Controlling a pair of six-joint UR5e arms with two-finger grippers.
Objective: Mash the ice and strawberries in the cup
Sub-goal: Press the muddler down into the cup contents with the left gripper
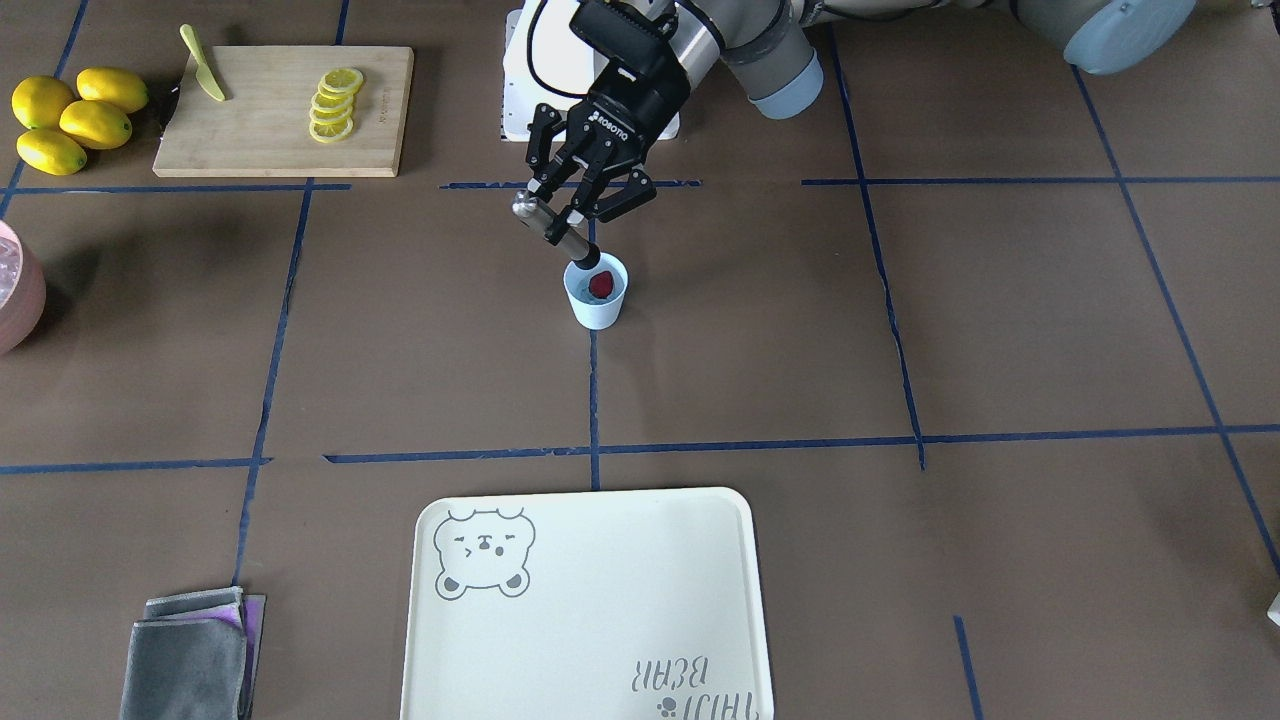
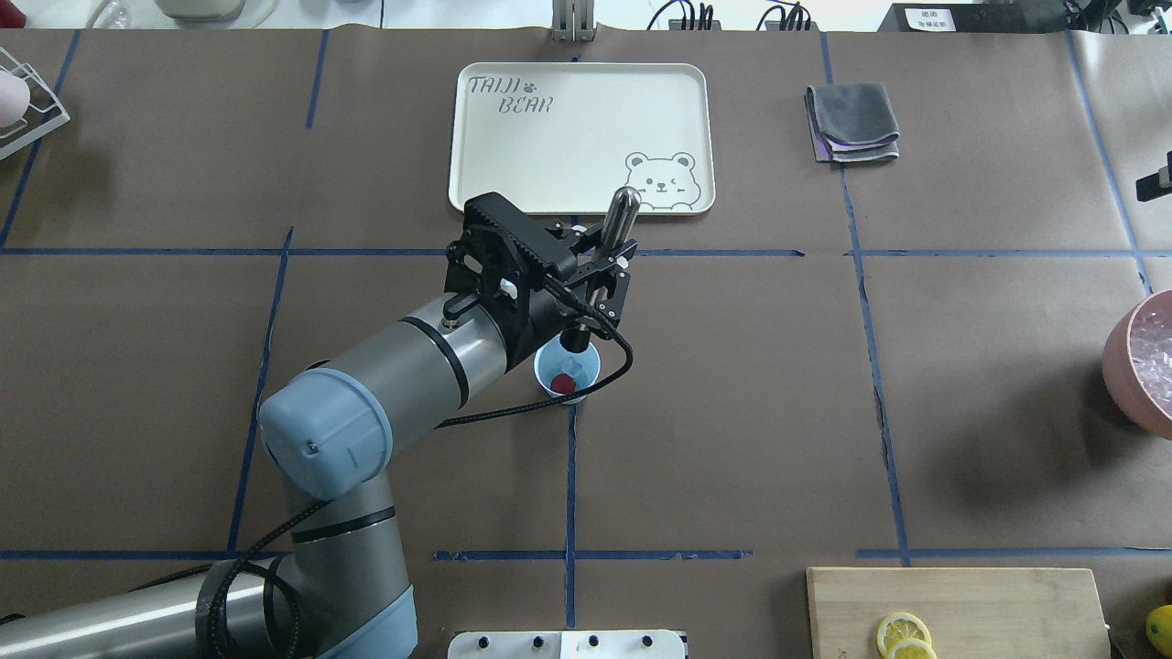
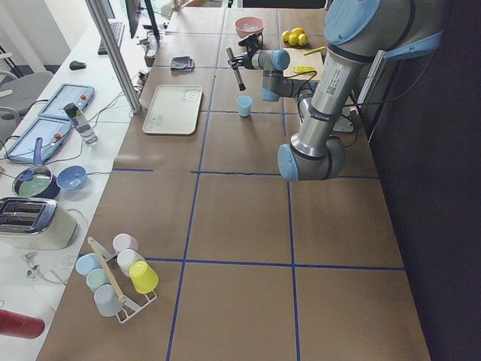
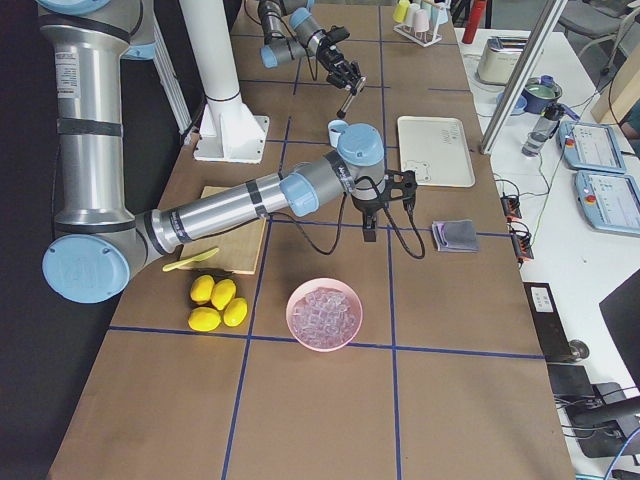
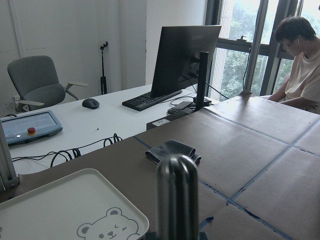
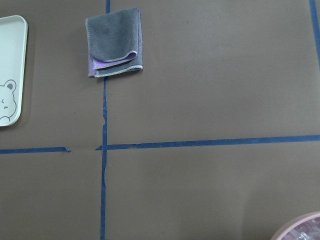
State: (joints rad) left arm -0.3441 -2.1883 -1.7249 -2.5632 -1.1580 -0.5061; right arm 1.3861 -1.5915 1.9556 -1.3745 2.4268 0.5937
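The left gripper (image 1: 566,208) is clenching a tilted metal muddler (image 1: 548,226) in the upper middle of the front view. Its black tip is hanging at the rim of the cup (image 1: 597,308). The strawberry (image 1: 601,285) is lying inside the cup. Ice (image 4: 324,313) is filling the pink bowl (image 4: 291,318). The right gripper (image 4: 369,232) is open and is not grasping anything.

Four lemons (image 1: 95,122) are lying beside one cutting board (image 1: 260,120), which is carrying one knife (image 1: 203,77); one cup (image 1: 597,310) is holding one strawberry (image 1: 601,285), with one metal muddler (image 2: 621,215) at its mouth; one tray (image 1: 600,600), one folded cloth (image 1: 185,660) and one pink bowl (image 2: 1119,361) are sitting apart
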